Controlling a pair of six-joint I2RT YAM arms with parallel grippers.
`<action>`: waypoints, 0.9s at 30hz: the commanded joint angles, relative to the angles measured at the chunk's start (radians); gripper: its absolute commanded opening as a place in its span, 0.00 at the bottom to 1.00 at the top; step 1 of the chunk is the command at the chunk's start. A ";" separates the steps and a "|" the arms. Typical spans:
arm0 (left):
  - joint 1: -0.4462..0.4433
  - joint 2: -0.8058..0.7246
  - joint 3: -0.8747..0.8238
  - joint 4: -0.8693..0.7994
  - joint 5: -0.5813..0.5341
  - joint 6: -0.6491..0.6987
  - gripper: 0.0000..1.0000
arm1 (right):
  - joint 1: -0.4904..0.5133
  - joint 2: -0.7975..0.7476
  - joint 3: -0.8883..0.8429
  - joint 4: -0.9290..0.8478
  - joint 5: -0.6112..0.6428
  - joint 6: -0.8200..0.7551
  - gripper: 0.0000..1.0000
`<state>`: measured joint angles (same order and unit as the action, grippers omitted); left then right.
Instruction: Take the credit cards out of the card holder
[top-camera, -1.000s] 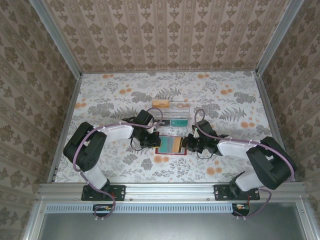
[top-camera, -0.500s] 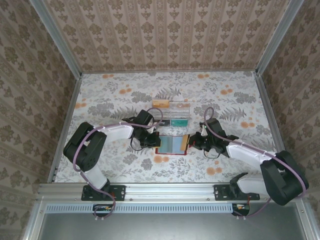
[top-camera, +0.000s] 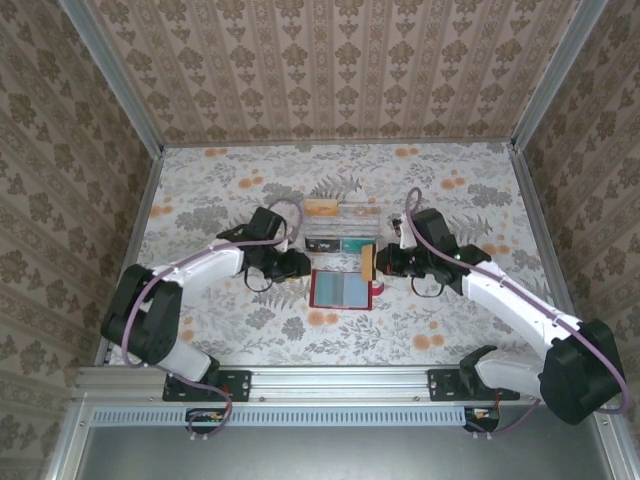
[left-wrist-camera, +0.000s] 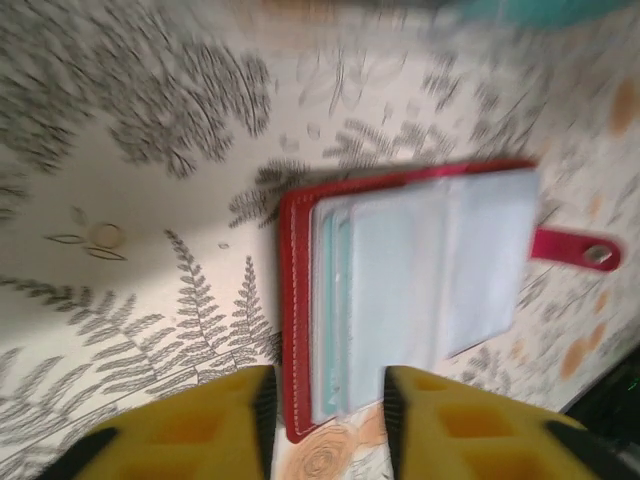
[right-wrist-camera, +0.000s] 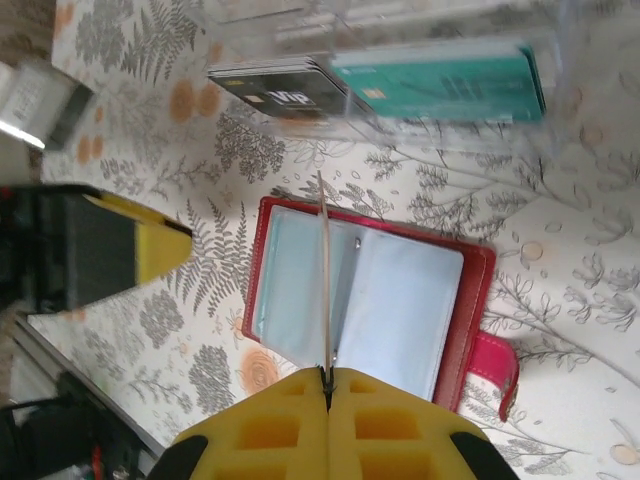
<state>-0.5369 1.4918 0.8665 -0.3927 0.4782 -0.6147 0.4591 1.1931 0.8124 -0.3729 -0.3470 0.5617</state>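
From above, the card holder (top-camera: 345, 290) is lying open and flat on the flowered worktop (top-camera: 210, 200) between the two arms, its grey-blue inside facing up, with a clear tray (top-camera: 342, 228) sitting just behind it. The left tool (top-camera: 297, 265) is hovering just beside the holder's left rear corner, and the right tool (top-camera: 375, 262) is hanging by its right rear corner, pinching a tan credit card (top-camera: 369, 262) that is lifted clear of the pockets. In the left wrist view, the yellow fingers (left-wrist-camera: 210, 420) are standing apart, released, with nothing between them, while the near edge of the card holder (left-wrist-camera: 400, 290) is showing just past the gap and its red tab (left-wrist-camera: 575, 248) is pointing off to the right. In the right wrist view, the right tool (right-wrist-camera: 328, 378) is clenching the credit card (right-wrist-camera: 326, 290), which is appearing edge-on as a thin line above the open card holder (right-wrist-camera: 370, 300); behind it the tray (right-wrist-camera: 560, 60) is holding a dark card (right-wrist-camera: 280, 85) and a teal card (right-wrist-camera: 440, 85), and the left tool (right-wrist-camera: 130, 245) is showing at the left, apart from the holder
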 joint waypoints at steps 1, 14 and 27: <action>0.048 -0.096 -0.004 -0.035 -0.022 -0.002 0.50 | 0.044 0.073 0.145 -0.158 0.057 -0.195 0.00; 0.212 -0.397 -0.085 -0.037 -0.074 -0.027 1.00 | 0.214 0.425 0.656 -0.470 0.304 -0.804 0.00; 0.296 -0.596 -0.133 -0.106 -0.121 -0.034 1.00 | 0.272 0.651 0.903 -0.383 0.607 -1.348 0.00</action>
<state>-0.2520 0.9165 0.7464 -0.4576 0.3748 -0.6357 0.7280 1.8011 1.6836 -0.7769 0.1524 -0.6144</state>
